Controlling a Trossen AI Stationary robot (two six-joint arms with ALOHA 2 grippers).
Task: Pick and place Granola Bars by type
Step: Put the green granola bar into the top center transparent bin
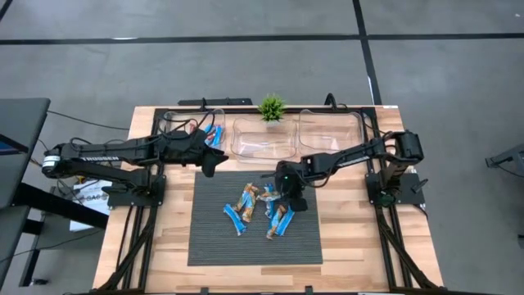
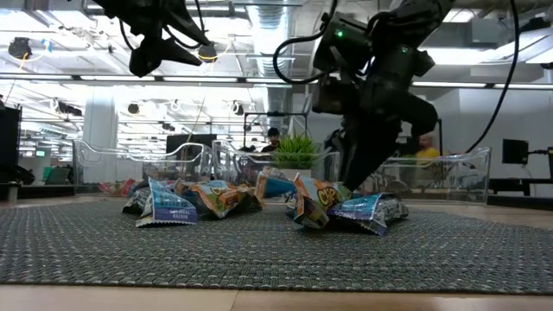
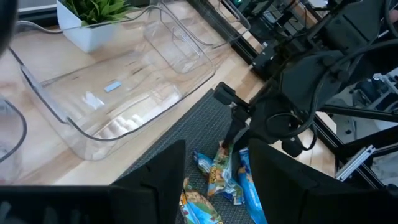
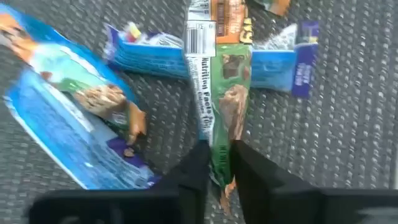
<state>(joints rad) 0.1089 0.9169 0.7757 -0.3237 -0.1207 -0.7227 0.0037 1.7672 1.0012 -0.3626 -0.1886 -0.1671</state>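
Several granola bars, blue ones and tan multicoloured ones, lie in a loose pile on the dark mat. My right gripper is down at the pile's right side, shut on a tan-and-green bar. Blue bars lie beside it. My left gripper hovers open and empty above the mat's far left corner, high in the low view. Its wrist view looks down on the pile. Some bars lie in the left clear bin. My right gripper pinches the tan-and-green bar by its near end between the two fingers, coming from above and slanting down. The fingers lie along the bar's length. The bar's far part lies across a blue bar on the mat.
Three clear bins stand along the far edge: left, middle and right. A small green potted plant stands behind the middle bin. Bare mat lies near and to the left of the pile.
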